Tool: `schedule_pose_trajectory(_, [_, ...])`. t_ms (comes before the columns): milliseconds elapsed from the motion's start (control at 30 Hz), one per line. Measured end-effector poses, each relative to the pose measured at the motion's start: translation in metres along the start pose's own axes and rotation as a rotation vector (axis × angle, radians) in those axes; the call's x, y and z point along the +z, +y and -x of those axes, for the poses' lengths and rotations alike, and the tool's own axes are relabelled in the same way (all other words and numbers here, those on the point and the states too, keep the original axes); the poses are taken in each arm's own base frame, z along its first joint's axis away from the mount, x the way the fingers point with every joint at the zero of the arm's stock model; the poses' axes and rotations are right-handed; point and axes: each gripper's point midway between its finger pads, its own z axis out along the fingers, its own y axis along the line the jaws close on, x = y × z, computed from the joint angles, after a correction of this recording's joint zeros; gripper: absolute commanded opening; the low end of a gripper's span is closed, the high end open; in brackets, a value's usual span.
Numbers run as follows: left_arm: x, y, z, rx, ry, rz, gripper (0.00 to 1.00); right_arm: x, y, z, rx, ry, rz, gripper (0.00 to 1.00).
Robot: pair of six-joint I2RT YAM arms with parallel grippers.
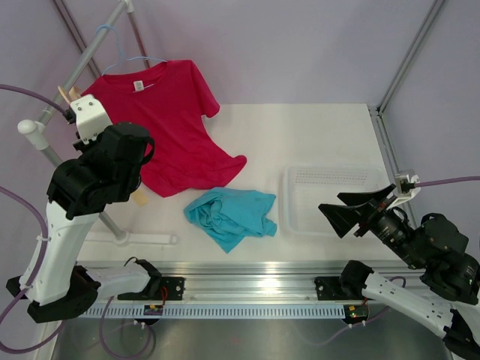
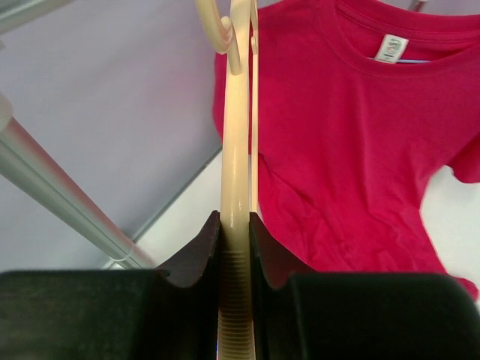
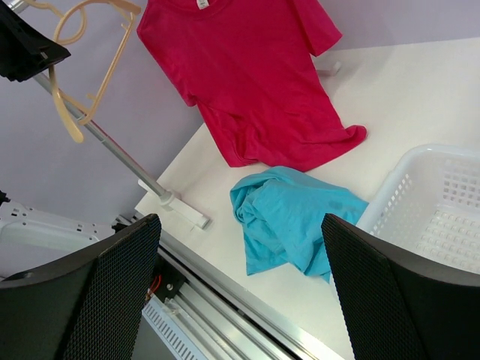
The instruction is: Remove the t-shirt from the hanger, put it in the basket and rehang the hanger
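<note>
The red t-shirt (image 1: pixel 169 120) hung at the far left on a thin blue hanger (image 1: pixel 122 57) hooked over the rail (image 1: pixel 90 49), its hem trailing onto the table (image 1: pixel 315 135). The left gripper (image 2: pixel 234 225) was clamped on an empty cream hanger (image 2: pixel 237 150) just beside that shirt. The right gripper (image 1: pixel 331 202) stood wide open with nothing in it, well apart at the near right.

The cream hanger was probably the main risk: swung near the rail, its hook could snag the blue hanger or the red sleeve. A pull on the shirt's body could also catch the collar on a hanger shoulder and drag everything off the rail.

The blue hanger's shoulders were hidden inside the shirt. From above, the left arm covered its own fingertips. Whether the cream hanger touched the rail could not be told.

A crumpled teal t-shirt (image 1: pixel 229 214) lay near a white basket (image 1: pixel 286 202).
</note>
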Motion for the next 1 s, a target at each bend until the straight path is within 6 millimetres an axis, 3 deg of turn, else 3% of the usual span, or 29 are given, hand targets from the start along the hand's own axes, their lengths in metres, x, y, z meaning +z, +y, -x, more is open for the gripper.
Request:
schedule_pose_trajectory(367, [0.008, 0.013, 0.010, 0.110, -0.001, 0.069, 0.00, -0.016, -0.003, 0.006, 0.005, -0.046, 0.018, 0.95])
schedule_pose_trajectory(667, [0.016, 0.021, 0.014, 0.191, -0.001, 0.121, 0.00, -0.019, -0.010, 0.004, -0.014, -0.042, -0.011, 0.95])
schedule_pose_trajectory(1000, [0.019, 0.018, 0.014, 0.198, 0.002, 0.126, 0.00, -0.024, -0.008, 0.009, -0.011, -0.048, -0.006, 0.95])
